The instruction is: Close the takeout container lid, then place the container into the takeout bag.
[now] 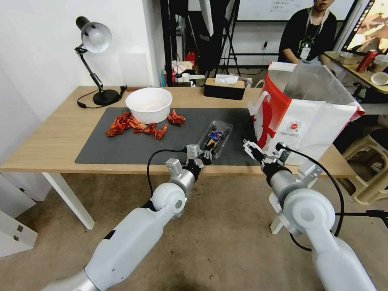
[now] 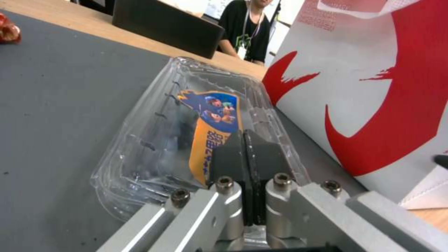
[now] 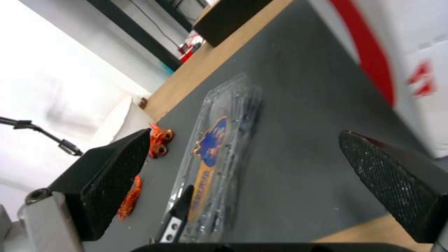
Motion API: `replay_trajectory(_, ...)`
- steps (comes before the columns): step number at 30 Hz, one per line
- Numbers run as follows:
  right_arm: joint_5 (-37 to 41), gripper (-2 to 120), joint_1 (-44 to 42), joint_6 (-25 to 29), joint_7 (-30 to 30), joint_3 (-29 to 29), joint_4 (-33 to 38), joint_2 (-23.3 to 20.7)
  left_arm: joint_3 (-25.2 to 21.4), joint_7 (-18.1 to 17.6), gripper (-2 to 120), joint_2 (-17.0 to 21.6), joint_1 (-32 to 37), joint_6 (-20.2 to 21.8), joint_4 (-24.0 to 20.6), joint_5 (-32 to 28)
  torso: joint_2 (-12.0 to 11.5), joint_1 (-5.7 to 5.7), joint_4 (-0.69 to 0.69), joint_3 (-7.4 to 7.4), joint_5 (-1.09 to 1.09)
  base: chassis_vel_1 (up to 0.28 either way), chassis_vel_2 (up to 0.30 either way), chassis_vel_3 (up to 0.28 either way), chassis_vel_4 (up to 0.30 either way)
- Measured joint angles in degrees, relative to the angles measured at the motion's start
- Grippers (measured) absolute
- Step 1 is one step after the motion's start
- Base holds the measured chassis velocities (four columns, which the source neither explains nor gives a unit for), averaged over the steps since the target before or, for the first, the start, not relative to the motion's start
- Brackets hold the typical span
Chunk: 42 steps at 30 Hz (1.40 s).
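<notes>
The takeout container (image 1: 215, 137) lies flat on the grey mat (image 1: 121, 147), just left of the takeout bag (image 1: 311, 125). Its lid (image 2: 212, 108) is down, with the blue-orange label facing up. My left gripper (image 1: 204, 155) is shut, and its fingertips (image 2: 233, 154) rest on the lid at the container's near end. My right gripper (image 1: 266, 150) is open and holds nothing, hovering at the table's front edge in front of the bag. From the right wrist, the container (image 3: 219, 147) lies ahead between the open fingers (image 3: 117, 175), with the bag (image 3: 411, 52) beside it.
A white bowl (image 1: 148, 104) with red crayfish (image 1: 133, 125) around it sits at the back left of the mat. A dark tissue box (image 1: 224, 88) and a desk lamp (image 1: 95, 40) stand near the table's far edge. The bag stands upright with its top open.
</notes>
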Motion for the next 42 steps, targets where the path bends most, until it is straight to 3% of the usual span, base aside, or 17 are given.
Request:
replay_trajectory(9, 4.26, 100, 6.31, -1.54, 2.04, -4.24, -5.81, 0.97, 0.07, -0.17, 0, 0.09, 0.07, 0.01, 0.07, 0.06, 0.0, 0.0, 0.0, 0.0, -0.01, 0.0, 0.0, 0.0, 0.0)
replay_trajectory(29, 3.5, 100, 13.18, -2.23, 1.67, -8.45, -15.61, 4.79, -0.05, -0.47, 0, 0.51, 0.5, -0.03, 0.05, 0.06, 0.0, 0.0, 0.0, -0.01, 0.0, 0.0, 0.0, 0.0, 0.0)
replay_trajectory(37, 2.14, 72, 15.33, -2.24, 1.35, -10.25, -18.68, 6.39, -0.06, -0.52, 0, 0.52, 0.38, -0.14, 0.14, 0.06, 0.0, 0.0, 0.0, -0.01, 0.0, 0.0, 0.0, 0.0, 0.0)
replay_trajectory(42, 1.56, 60, 15.78, -2.29, 1.17, -10.64, -19.6, 6.92, -0.04, -0.53, 0, 0.51, 0.31, -0.2, 0.23, 0.05, 0.0, 0.0, 0.0, -0.01, 0.0, 0.0, 0.0, 0.0, 0.0)
